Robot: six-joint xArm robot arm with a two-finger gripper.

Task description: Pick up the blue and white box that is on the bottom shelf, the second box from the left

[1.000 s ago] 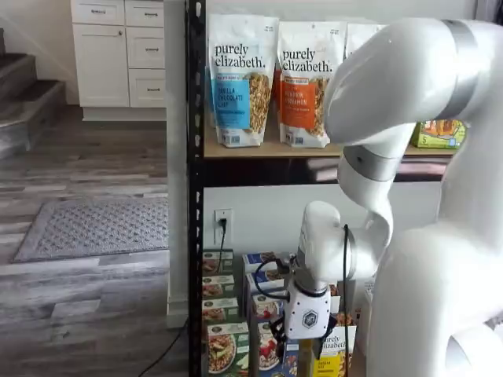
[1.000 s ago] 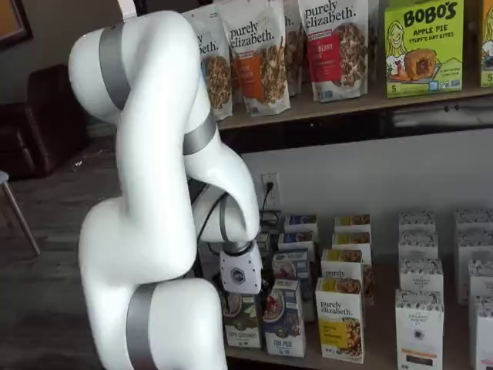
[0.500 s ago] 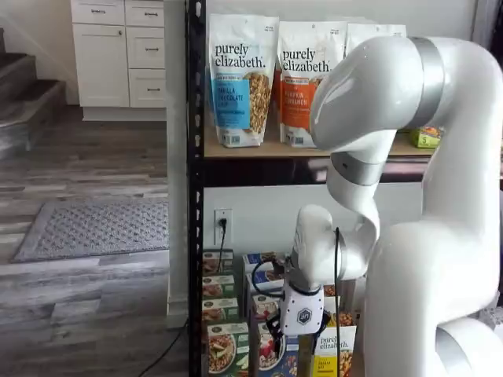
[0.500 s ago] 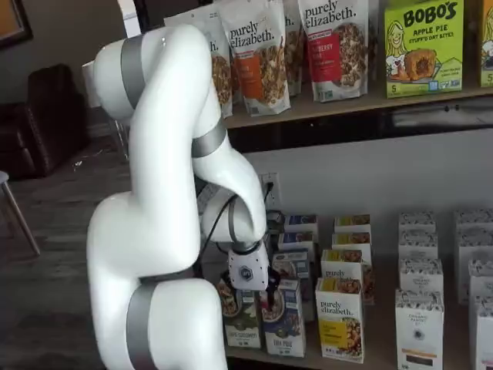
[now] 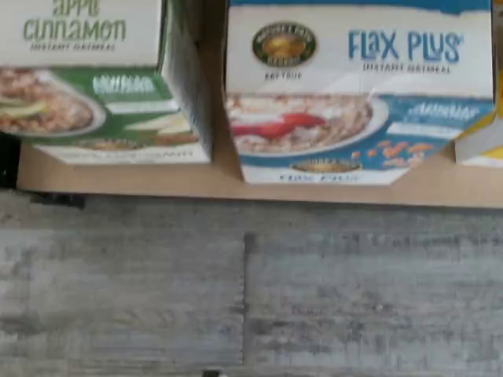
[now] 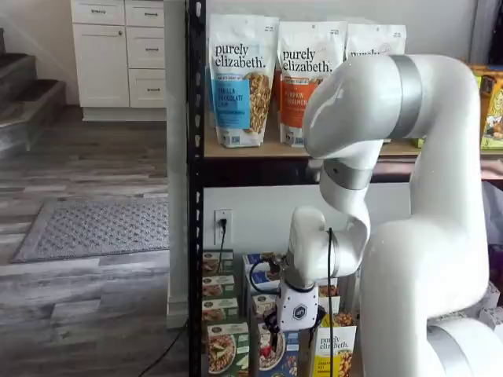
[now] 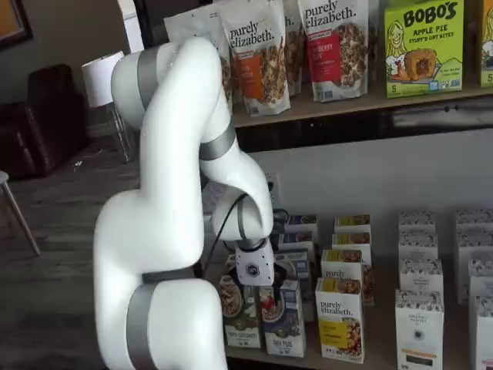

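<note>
Blue and white box [image 7: 283, 317] sits upright at the front of the bottom shelf [image 5: 236, 184], right under your gripper [image 7: 266, 287], green carton [image 7: 239, 316] just beside it; the jaws are open.

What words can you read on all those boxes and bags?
"FLAX PLUS" on the blue and white box.
"apple cinnamon" on the green-fronted carton.
"purely elizabeth." on the bags and the yellow-fronted carton.
"BOBO'S APPLE PIE" on the green box.
Smaller print is too blurred.
</note>
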